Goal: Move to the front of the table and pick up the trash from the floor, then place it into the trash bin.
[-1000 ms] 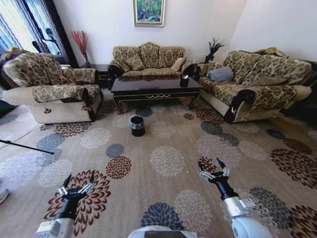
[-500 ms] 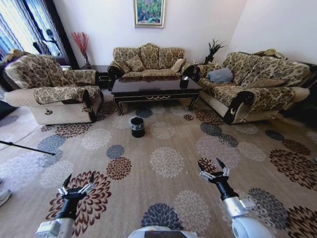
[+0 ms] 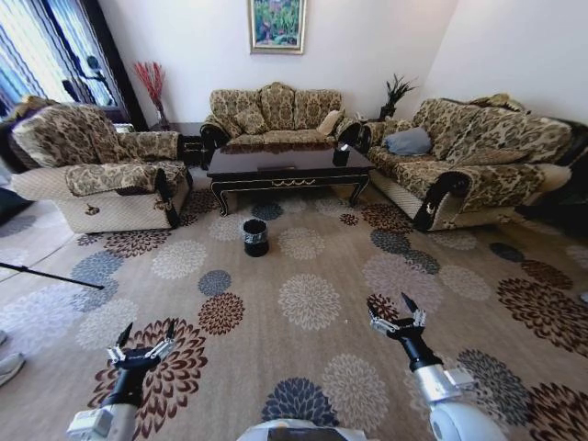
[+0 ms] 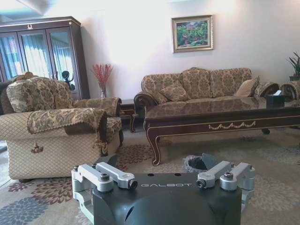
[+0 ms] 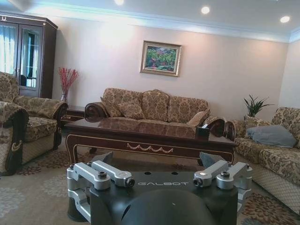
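Robot sits well back from the coffee table (image 3: 288, 166), out on open floor (image 3: 312, 299).

- Left gripper (image 3: 141, 344): held low over the carpet, well short of the table, over a maroon flower medallion. Fingers spread, nothing between them. Left wrist view confirms the gripper (image 4: 163, 180) is released, with the table (image 4: 220, 119) straight ahead past it.
- Right gripper (image 3: 397, 314): same posture, low over the carpet well short of the table, fingers spread and empty. Right wrist view shows the gripper (image 5: 159, 176) agape, table (image 5: 150, 136) ahead.
- Trash bin (image 3: 254, 235): black, clear bag folded over the rim, standing upright on the carpet just in front of the table, toward the table's left end. In the left wrist view the bin (image 4: 200, 163) shows beyond the gripper body, below the table's front apron.
- Trash: can't make out any litter pieces on the floor around the table from these views; too small or hidden to tell.
- Black tissue box (image 3: 341, 152) sits on the tabletop near the table's right end.
- Sofa (image 3: 274, 115) behind the table, armchair (image 3: 96, 165) off the table's left end, second sofa (image 3: 469, 156) off its right end.
- Framed painting (image 3: 276, 24) on the wall above the far sofa behind the table.
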Robot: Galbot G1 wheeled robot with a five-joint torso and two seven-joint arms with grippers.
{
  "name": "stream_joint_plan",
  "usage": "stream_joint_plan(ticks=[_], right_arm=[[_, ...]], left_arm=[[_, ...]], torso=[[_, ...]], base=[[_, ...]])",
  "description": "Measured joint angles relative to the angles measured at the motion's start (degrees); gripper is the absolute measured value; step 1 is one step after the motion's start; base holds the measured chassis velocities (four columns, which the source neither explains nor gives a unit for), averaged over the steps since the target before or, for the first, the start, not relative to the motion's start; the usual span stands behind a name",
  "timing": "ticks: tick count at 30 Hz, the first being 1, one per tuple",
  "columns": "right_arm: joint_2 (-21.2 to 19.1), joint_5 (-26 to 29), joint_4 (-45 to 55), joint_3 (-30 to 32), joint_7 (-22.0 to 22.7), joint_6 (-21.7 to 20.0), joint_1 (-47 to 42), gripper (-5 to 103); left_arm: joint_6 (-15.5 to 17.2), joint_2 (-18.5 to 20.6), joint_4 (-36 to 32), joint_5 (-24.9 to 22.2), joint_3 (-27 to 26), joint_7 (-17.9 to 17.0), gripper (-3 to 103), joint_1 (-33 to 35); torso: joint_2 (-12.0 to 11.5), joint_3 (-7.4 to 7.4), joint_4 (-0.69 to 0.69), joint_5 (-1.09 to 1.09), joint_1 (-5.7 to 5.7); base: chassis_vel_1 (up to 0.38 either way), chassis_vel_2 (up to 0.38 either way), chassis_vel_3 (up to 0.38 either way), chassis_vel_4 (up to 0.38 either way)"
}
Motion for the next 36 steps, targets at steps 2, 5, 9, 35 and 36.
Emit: stream_joint_plan(ticks=[2, 5, 9, 35, 36], right_arm=[[0.0, 0.0, 0.0, 0.0, 0.0, 0.0, 0.0, 100], [0.0, 0.0, 0.0, 0.0, 0.0, 0.0, 0.0, 100], [0.0, 0.0, 0.0, 0.0, 0.0, 0.0, 0.0, 100], [0.0, 0.0, 0.0, 0.0, 0.0, 0.0, 0.0, 100], [0.0, 0.0, 0.0, 0.0, 0.0, 0.0, 0.0, 100]], left_arm=[[0.0, 0.0, 0.0, 0.0, 0.0, 0.0, 100, 0.0], [0.0, 0.0, 0.0, 0.0, 0.0, 0.0, 100, 0.0], [0.0, 0.0, 0.0, 0.0, 0.0, 0.0, 100, 0.0], [0.0, 0.0, 0.0, 0.0, 0.0, 0.0, 100, 0.0], [0.0, 0.0, 0.0, 0.0, 0.0, 0.0, 100, 0.0]], torso=[[0.3, 0.18, 0.0, 0.0, 0.13], [1.12, 0.63, 0.0, 0.0, 0.49], [2.21, 1.22, 0.0, 0.0, 0.99], [9.01, 5.01, 0.0, 0.0, 4.01], [9.01, 5.01, 0.0, 0.0, 4.01]], base=[[0.0, 0.0, 0.0, 0.0], [0.0, 0.0, 0.0, 0.0], [0.0, 0.0, 0.0, 0.0], [0.0, 0.0, 0.0, 0.0], [0.0, 0.0, 0.0, 0.0]])
